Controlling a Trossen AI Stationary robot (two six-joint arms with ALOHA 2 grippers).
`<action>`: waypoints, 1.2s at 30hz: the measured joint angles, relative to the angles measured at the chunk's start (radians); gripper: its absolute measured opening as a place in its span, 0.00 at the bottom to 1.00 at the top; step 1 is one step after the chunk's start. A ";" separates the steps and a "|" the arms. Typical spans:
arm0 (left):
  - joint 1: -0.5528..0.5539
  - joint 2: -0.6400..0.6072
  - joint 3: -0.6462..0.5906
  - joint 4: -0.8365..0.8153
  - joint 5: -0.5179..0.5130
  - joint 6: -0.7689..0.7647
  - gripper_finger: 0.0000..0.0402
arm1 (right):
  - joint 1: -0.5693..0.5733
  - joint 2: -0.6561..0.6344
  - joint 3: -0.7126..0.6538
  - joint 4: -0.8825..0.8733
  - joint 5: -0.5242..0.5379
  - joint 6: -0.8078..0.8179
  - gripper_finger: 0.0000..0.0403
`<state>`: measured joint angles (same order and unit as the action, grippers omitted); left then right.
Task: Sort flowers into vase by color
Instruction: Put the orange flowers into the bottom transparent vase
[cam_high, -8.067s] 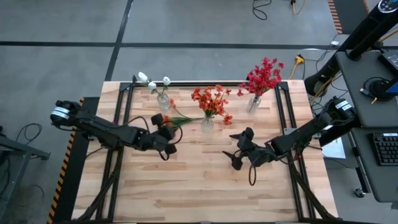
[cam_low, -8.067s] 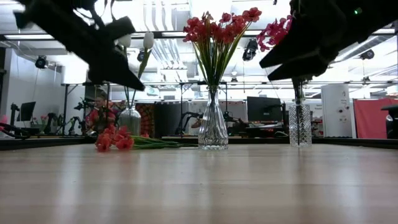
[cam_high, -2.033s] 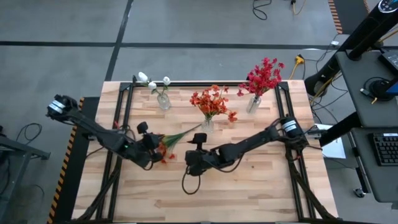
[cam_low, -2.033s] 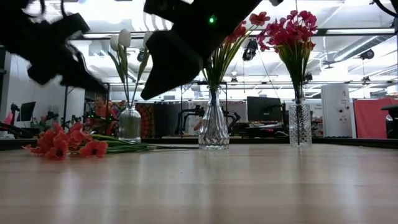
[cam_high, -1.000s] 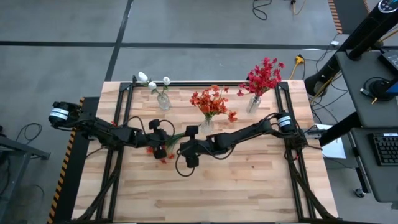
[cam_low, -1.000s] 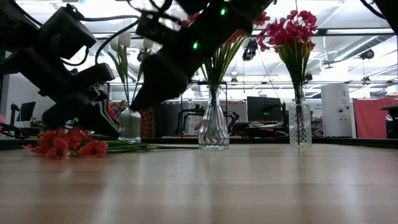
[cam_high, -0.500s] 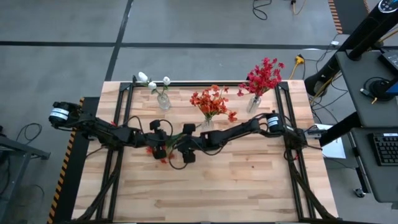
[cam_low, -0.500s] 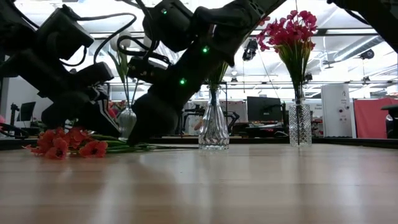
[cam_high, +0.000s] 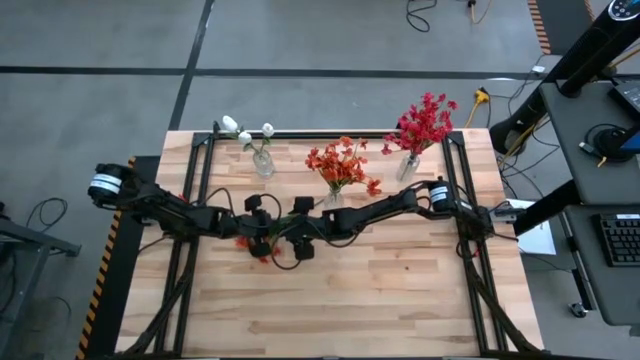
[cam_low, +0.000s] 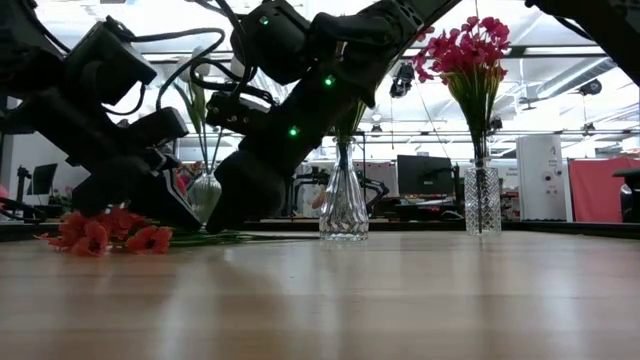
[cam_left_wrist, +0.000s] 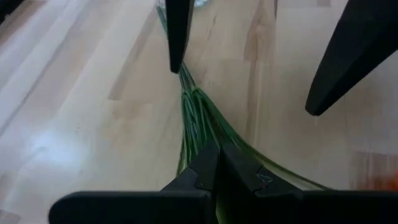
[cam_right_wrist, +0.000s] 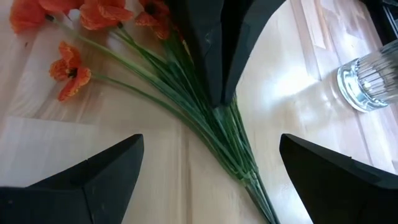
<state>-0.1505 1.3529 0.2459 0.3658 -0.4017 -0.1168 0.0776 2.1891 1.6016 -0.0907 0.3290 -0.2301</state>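
Three vases at the far edge hold sorted flowers; the orange spray (cam_right_wrist: 155, 81) lies on the tabletop (cam_high: 400, 290), stems pinched by left hand (cam_left_wrist: 214, 165), right hand (cam_right_wrist: 211, 168) spread beside them.

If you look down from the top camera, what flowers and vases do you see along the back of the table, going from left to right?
White flowers in a small glass vase → orange flowers in the middle vase → red flowers in the right-hand vase.
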 joint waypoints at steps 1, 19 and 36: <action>0.000 0.004 0.000 -0.001 0.002 -0.004 0.00 | 0.000 0.000 0.000 0.000 0.000 -0.003 0.91; -0.019 0.013 0.000 0.011 0.204 -0.038 0.00 | 0.000 0.006 0.000 -0.008 -0.103 -0.050 0.91; -0.127 -0.059 0.000 0.019 0.188 -0.110 0.00 | 0.000 0.006 0.000 -0.031 -0.155 -0.103 0.91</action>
<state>-0.2779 1.2934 0.2462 0.3851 -0.2134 -0.2268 0.0776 2.1952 1.6012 -0.1220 0.1741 -0.3332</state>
